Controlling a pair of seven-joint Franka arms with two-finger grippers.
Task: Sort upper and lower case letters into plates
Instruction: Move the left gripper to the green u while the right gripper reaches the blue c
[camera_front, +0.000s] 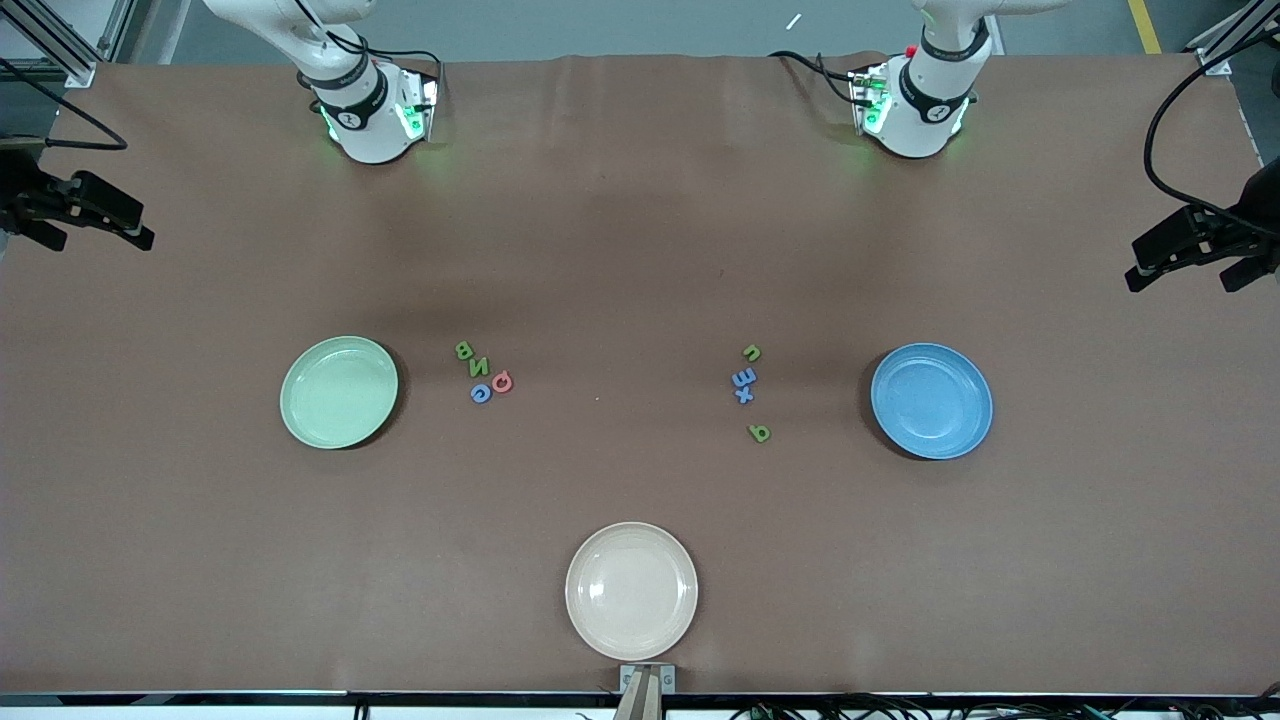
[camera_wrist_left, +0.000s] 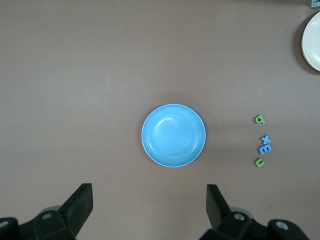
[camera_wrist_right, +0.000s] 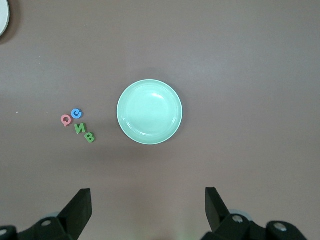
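Note:
Both plates lie bare: the pale green plate (camera_front: 339, 391) (camera_wrist_right: 149, 112) toward the right arm's end, the blue plate (camera_front: 931, 400) (camera_wrist_left: 173, 135) toward the left arm's end. Beside the green plate sit a green B (camera_front: 464, 349), green N (camera_front: 479, 366), red Q (camera_front: 502, 381) and blue G (camera_front: 481, 393). Beside the blue plate sit a green u (camera_front: 752, 352), blue m (camera_front: 745, 378), blue x (camera_front: 744, 395) and green a (camera_front: 760, 432). My left gripper (camera_wrist_left: 149, 200) hangs open high above the table near the blue plate. My right gripper (camera_wrist_right: 148, 202) hangs open high near the green plate.
A cream-beige plate (camera_front: 631, 590) lies bare near the table's front edge, midway between the two ends. Black clamp-like fixtures jut in at the right arm's end (camera_front: 75, 205) and the left arm's end (camera_front: 1200, 240). Brown tabletop (camera_front: 620, 250) stretches between the arm bases and the letters.

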